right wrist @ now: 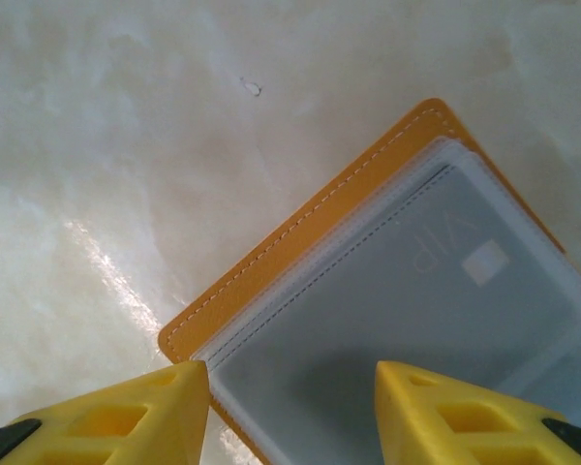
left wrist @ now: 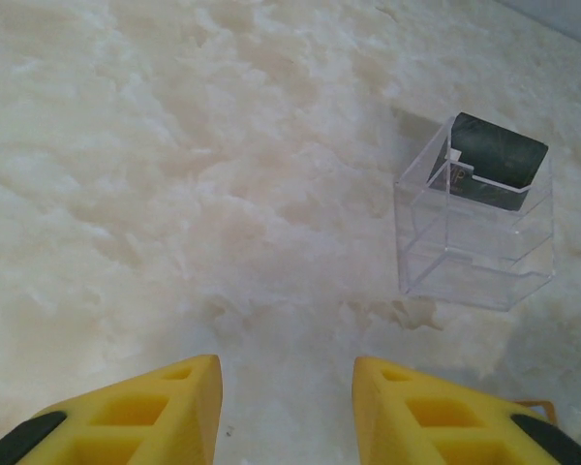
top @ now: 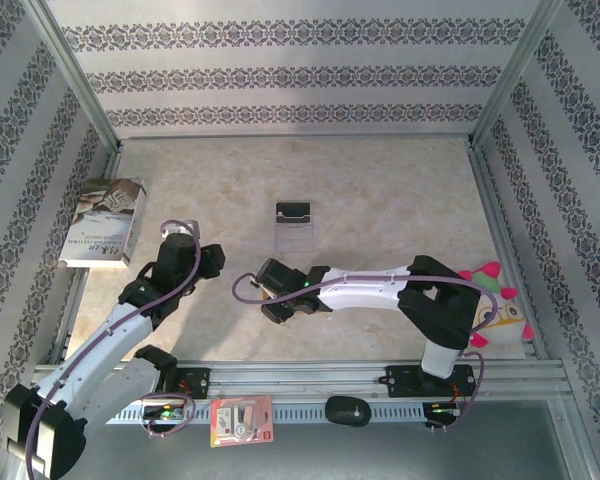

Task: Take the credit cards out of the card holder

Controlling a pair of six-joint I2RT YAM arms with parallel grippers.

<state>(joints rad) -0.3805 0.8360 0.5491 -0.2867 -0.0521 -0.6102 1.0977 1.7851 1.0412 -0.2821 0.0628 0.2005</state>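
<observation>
- The left hand [left wrist: 286, 376] hangs over bare counter [left wrist: 174, 194], its yellow fingers [left wrist: 174, 402] parted with nothing between them.
- Ahead of that hand and off to its right stands a clear stand [left wrist: 470, 257], upright on the counter and well apart from the fingers.
- A black card [left wrist: 499, 160] with a small white mark leans in the stand's back slot, its top edge above the plastic.
- The right hand [right wrist: 292, 380] is low over the holder [right wrist: 300, 235], fingers spread and gripping nothing; whether the tips touch the holder I cannot tell.
- The holder lies open and flat, directly below this hand and running ahead to its right, its orange stitched edge on the left.
- A VIP card [right wrist: 465, 266] sits inside the holder's grey-blue sleeve, just ahead of the right finger.
- From above, the stand lies just beyond the right hand, and a book [top: 104, 222] lies ahead-left of the left hand.
</observation>
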